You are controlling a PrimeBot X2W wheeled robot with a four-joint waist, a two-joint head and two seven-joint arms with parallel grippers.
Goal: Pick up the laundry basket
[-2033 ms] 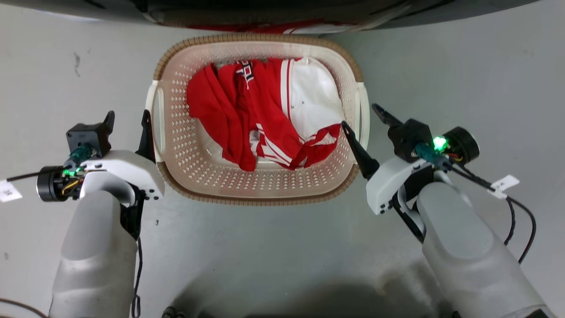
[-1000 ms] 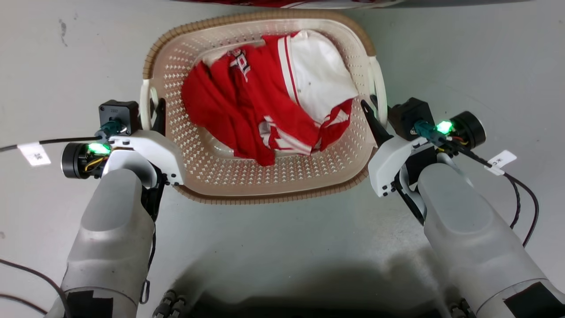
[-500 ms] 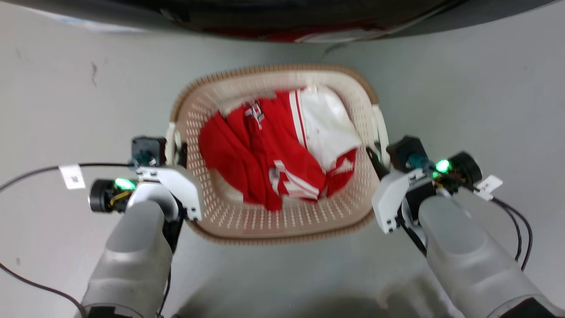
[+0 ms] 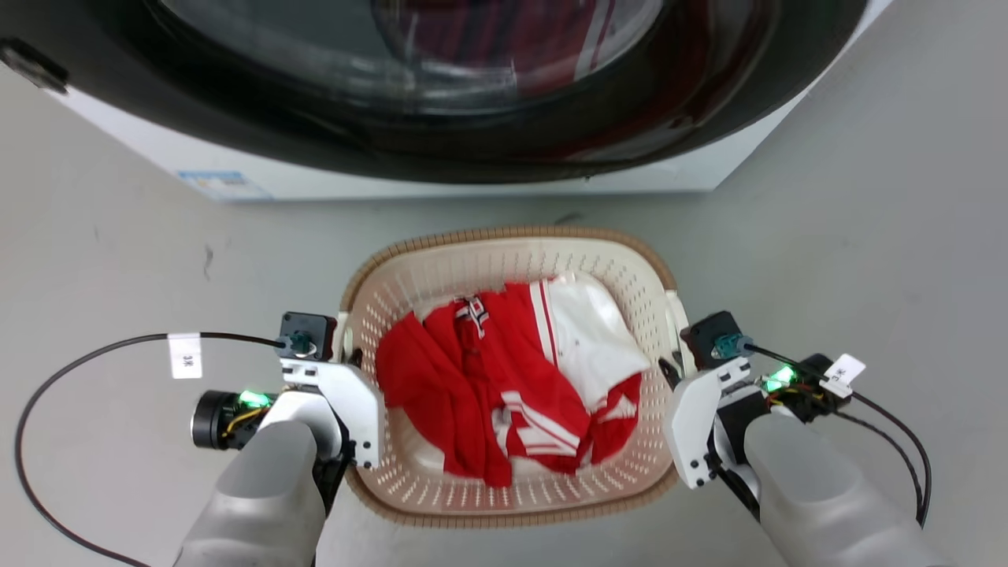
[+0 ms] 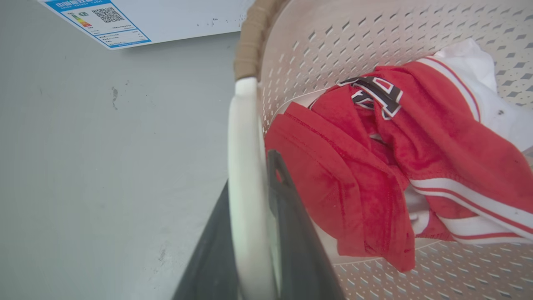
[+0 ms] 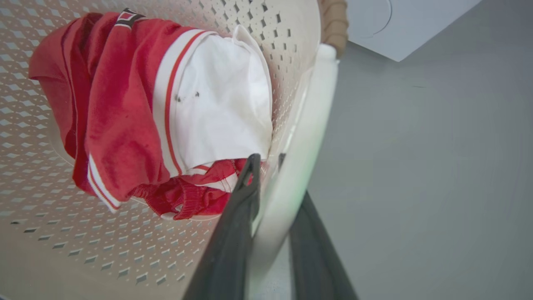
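The basket (image 4: 512, 235) sits between the two arms in front of the washer (image 4: 441, 94), over the grey floor (image 4: 827, 236); whether its base touches the floor cannot be told. The left hand (image 4: 346, 354) is closed narrowly on the white left handle (image 5: 245, 166). One of its dark fingers (image 5: 291, 233) is inside the basket against the perforated wall and the other is outside, with the handle bar pinched between them. The right hand (image 4: 673, 358) grips the right handle (image 6: 304, 137) the same way: one of its fingers (image 6: 233, 233) lies inside beside the clothes and the other is on the floor side of the bar. In the basket lie crumpled red clothes (image 4: 457, 378) with white stripes and a dark letter patch, and a white piece (image 4: 591, 339) rests on them toward the right side. The washer's dark round door fills the top of the head view, and a blue-edged label (image 5: 95, 18) is stuck on its white base. Green lights glow on both wrists.
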